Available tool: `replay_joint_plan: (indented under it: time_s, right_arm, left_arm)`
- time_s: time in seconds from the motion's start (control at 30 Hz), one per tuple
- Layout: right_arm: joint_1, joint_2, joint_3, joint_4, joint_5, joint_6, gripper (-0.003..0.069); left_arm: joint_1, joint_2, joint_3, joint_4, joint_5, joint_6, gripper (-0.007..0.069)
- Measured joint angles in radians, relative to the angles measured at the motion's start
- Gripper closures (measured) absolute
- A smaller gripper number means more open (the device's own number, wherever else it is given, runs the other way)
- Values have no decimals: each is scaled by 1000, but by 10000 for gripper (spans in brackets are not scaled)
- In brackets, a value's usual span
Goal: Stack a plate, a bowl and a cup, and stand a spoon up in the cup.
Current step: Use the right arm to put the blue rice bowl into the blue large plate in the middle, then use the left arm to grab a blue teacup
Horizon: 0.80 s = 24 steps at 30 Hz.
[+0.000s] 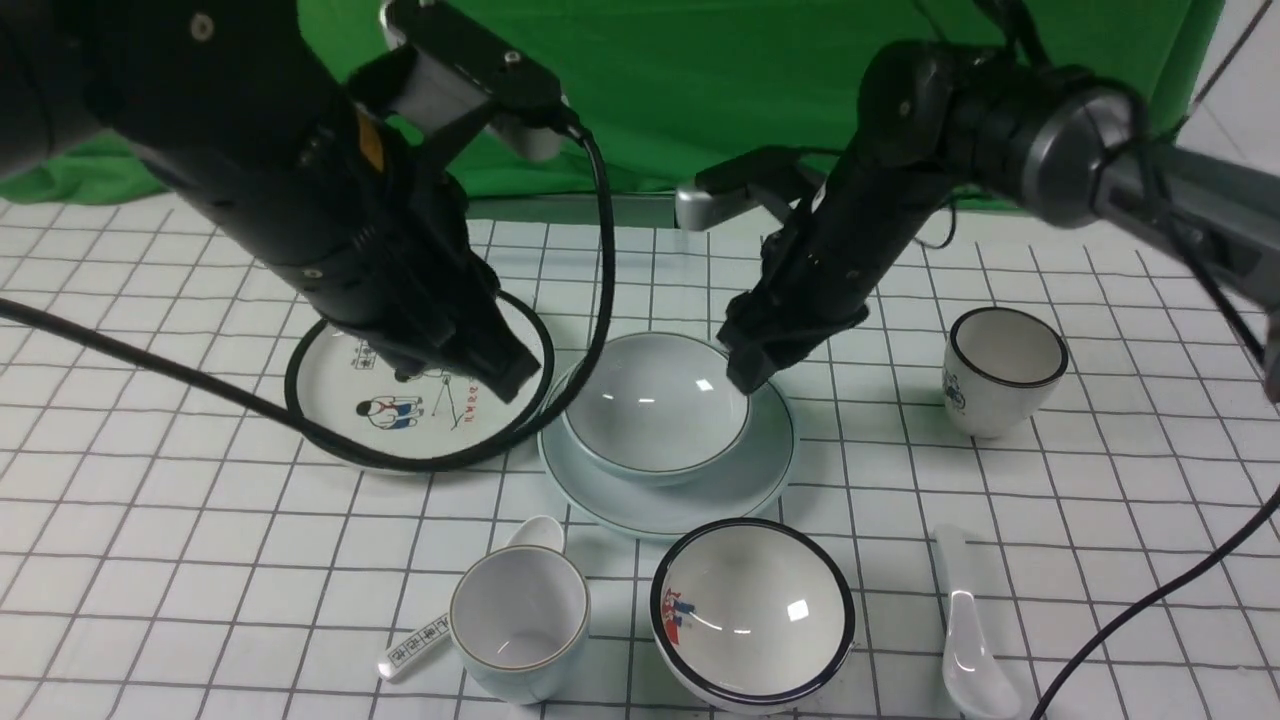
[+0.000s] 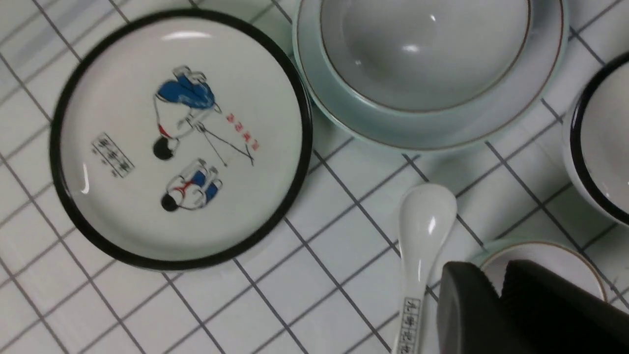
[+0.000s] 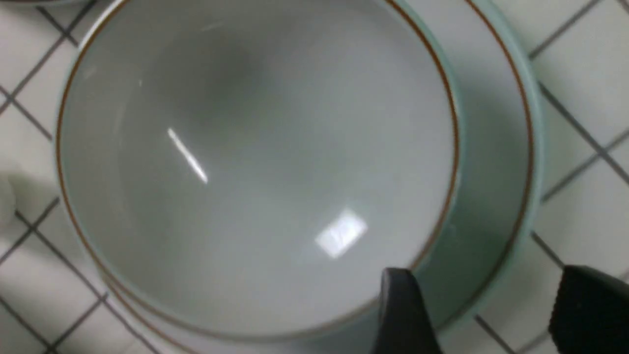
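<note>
Right end effector (image 1: pixel 752 372) open: jaws wide apart, one finger at the right-hand rim of the bowl (image 1: pixel 655 405), the other over the table beyond the plate (image 1: pixel 700 495), nothing gripped. Bowl sits upright in the plate, slightly off-centre, empty; both mid-surface. Left end effector (image 1: pixel 500 368) hangs over the near-right edge of the cartoon plate (image 1: pixel 400 400); fingers look close together in the left wrist view with nothing between them, but whether they are fully closed I cannot tell. Cartoon plate lies just left of the pale plate, rims nearly touching. Cup (image 1: pixel 520 620) stands upright and empty at the front, left of the black-rimmed bowl (image 1: pixel 755 610), in front of the plate. Printed spoon (image 1: pixel 415 645) lies against the cup's far-left side, scoop end showing behind it. Plain spoon (image 1: pixel 968 640) lies flat, scoop up, front right, apart from everything. Black-rimmed cup (image 1: pixel 1000 370) upright at right. White gridded surface (image 1: pixel 150 560), green backdrop (image 1: pixel 700 90) behind.
</note>
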Motion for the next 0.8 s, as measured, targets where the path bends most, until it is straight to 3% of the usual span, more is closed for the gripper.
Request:
replay_joint_plan:
  time_s: [0.03, 0.13, 0.17, 0.23, 0.27, 0.33, 0.43, 0.53, 0.6, 0.67, 0.73, 0.77, 0.8]
  right_arm:
    - [-1, 0, 0, -4, 7, 0, 226]
    - [-16, -124, -9, -59, 99, 2, 224]
    - [-17, -131, -9, -62, 102, 1, 224]
    - [-21, -219, -5, -94, 118, 8, 224]
    - [-21, -226, -5, -94, 120, 8, 224]
    - [-26, -302, -4, -101, 127, 7, 224]
    - [-27, -350, 3, -103, 131, 7, 224]
    - [-27, -368, 11, -103, 133, 6, 224]
    - [-27, -369, 25, -103, 133, 6, 224]
    - [-27, -369, 45, -104, 133, 6, 224]
    - [-27, -369, 65, -104, 133, 5, 224]
    - [-27, -369, 65, -104, 133, 5, 224]
    - [-27, -369, 77, -105, 133, 4, 224]
  left_arm:
    - [0, 2, 2, 0, 2, 0, 539]
    - [0, 55, 65, -44, 22, -7, 364]
    - [0, 55, 70, -47, 22, -7, 364]
    - [0, 91, 141, -87, 10, -6, 226]
    - [0, 93, 141, -90, 10, -6, 218]
    - [0, 103, 206, -97, -55, -23, 130]
    - [0, 103, 247, -96, -123, -44, 95]
    - [0, 103, 289, -115, -203, -53, 100]
    - [0, 105, 324, -119, -262, -55, 142]
    - [0, 109, 344, -115, -293, -60, 210]
    - [0, 117, 353, -100, -310, -72, 334]
    - [0, 118, 354, -100, -310, -72, 347]
    - [0, 121, 355, -97, -318, -75, 429]
